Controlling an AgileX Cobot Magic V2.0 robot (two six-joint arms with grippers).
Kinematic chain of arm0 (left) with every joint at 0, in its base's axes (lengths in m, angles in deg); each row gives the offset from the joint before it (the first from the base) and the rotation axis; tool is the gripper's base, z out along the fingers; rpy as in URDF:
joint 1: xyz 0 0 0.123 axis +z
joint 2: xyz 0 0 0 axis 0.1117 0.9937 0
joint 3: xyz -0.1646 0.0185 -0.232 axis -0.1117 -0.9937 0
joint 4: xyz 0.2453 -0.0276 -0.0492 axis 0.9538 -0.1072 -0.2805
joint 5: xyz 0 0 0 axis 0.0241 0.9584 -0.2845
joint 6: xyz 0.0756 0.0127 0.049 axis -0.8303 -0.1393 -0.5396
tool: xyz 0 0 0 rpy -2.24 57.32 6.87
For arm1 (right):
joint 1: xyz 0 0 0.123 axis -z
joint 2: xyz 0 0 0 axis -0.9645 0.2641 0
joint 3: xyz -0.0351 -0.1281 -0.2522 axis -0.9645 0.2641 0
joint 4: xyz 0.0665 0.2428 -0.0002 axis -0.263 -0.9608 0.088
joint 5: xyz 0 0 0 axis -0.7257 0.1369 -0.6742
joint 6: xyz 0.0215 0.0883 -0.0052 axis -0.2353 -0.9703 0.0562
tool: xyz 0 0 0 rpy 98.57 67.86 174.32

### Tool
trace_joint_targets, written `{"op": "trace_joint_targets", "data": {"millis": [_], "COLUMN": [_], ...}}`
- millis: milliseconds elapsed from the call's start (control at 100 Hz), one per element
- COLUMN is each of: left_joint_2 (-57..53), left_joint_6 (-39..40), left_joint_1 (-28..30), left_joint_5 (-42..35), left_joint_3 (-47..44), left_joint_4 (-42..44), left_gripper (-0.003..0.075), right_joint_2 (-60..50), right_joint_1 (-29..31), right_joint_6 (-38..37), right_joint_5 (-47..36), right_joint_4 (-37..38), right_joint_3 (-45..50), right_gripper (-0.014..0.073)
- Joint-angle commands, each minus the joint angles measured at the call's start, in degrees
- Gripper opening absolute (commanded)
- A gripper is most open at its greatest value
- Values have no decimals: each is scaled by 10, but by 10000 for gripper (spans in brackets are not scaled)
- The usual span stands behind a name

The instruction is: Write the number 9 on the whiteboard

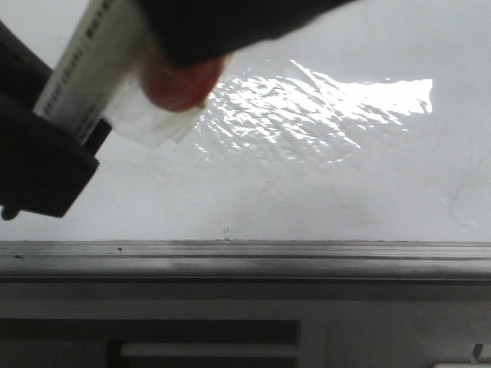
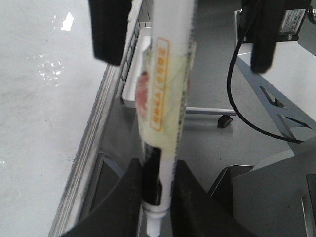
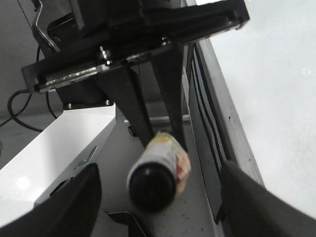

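The whiteboard (image 1: pixel 322 192) shows no figure in any view: in the front view its glossy surface carries only a bright glare patch (image 1: pixel 314 107) and faint grey smudges, so the number 9 looks not yet begun and the whole stroke, loop and stem, seems left to do. The marker (image 2: pixel 163 108) is clamped between the fingers of the left gripper (image 2: pixel 157 197), whose jaws press on its barrel near the white end (image 2: pixel 153 228). In the front view the marker sits at the far left, above the board and apart from it, its long axis slanting from upper right down to lower left; a red blurred patch (image 1: pixel 180 80) lies beside the label. The right wrist view looks along that axis, the dark round end (image 3: pixel 151 186) facing the camera. The right gripper (image 3: pixel 163 197) holds nothing, its two fingers standing well apart on either side of the view. The grey rail (image 1: pixel 245 259) runs along the board's near edge. Which end carries the tip cannot be told for sure.
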Motion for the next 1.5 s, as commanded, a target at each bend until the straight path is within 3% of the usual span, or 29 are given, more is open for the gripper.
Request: {"op": "trace_joint_targets", "data": {"millis": [0,160,420,520,590,670,770,840,960,1110,1200,1280,1400,1490], "left_joint_2": [-4,-4,-4,-4,-7,-21,-56,-91,-164,-248,-292,-317,-332,-332], "left_joint_6": [0,0,0,2,4,28,75,103,169,311,429,509,530,530], "left_joint_1": [-1,-1,-1,-1,-1,-1,-1,-1,-1,-1,-1,0,0,0], "left_joint_5": [-25,-23,-21,-23,-22,-12,7,19,17,-26,-73,-118,-181,-212], "left_joint_3": [15,15,15,15,15,16,16,15,15,3,-19,-42,-77,-97], "left_joint_4": [-24,-31,-40,-46,-59,-66,-63,-62,-21,96,188,239,245,233], "left_gripper": [-20,-20,-20,-11,67,255,473,531,482,393,343,295,188,93], "right_joint_2": [16,31,31,32,33,31,27,27,16,-36,-87,-142,-203,-204], "right_joint_1": [-24,-37,-37,-37,-36,-26,-12,-11,-18,-51,-66,-74,-74,-71], "right_joint_6": [8,8,8,7,-6,-58,-215,-322,-446,-604,-721,-770,-785,-792], "right_joint_5": [-62,-85,-84,-70,-51,-9,74,145,228,202,142,36,-139,-179], "right_joint_4": [-26,-59,-82,-84,-77,-37,126,254,421,633,727,766,849,947], "right_joint_3": [-22,-22,-20,-18,-18,-26,-57,-97,-170,-197,-173,-112,5,56], "right_gripper": [451,403,-48,-60,-60,-60,-60,-59,-38,-38,-38,-38,-38,-38]}}
